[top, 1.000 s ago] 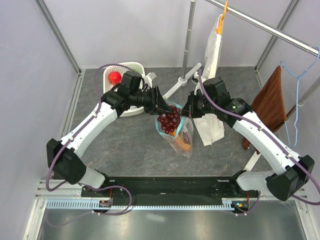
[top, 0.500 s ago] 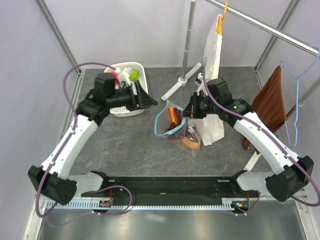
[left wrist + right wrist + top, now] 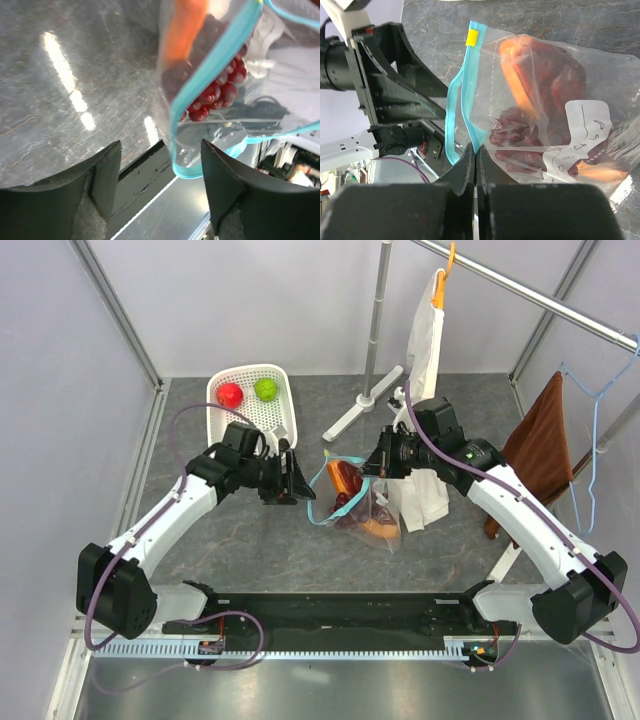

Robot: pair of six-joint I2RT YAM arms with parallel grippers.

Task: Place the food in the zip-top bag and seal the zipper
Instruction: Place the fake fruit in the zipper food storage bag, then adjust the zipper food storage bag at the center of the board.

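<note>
Gripper check, right side first: your right gripper (image 3: 475, 150) is clamped on the zipper (image 3: 454, 117), pinching the teal strip where the two lips of the mouth meet. From that pinch the zip-top bag (image 3: 547, 60) sags, clear and crumpled, its mouth gaping toward the left arm. Note the yellow slider tab (image 3: 471, 37) at the far end of the strip and the white label (image 3: 580, 132) on the wall facing the wrist camera. Inside, you see the papaya slice (image 3: 517, 75), orange edge showing, with the dark red grape bunch (image 3: 512, 132) just below it. In the top view the bag's lower end lies on the grey table (image 3: 240, 530), between the two arms.

Your left gripper (image 3: 299, 478) is closing, fingers still spread wide with the bag's teal edge between them. It sits at the left edge of the bag mouth, near the teal loop; contact cannot be told.

Outward: the red apple (image 3: 230, 394) and the green round fruit (image 3: 266, 389) lie side by side in the white basket (image 3: 255, 425), well apart from the bag.
</note>
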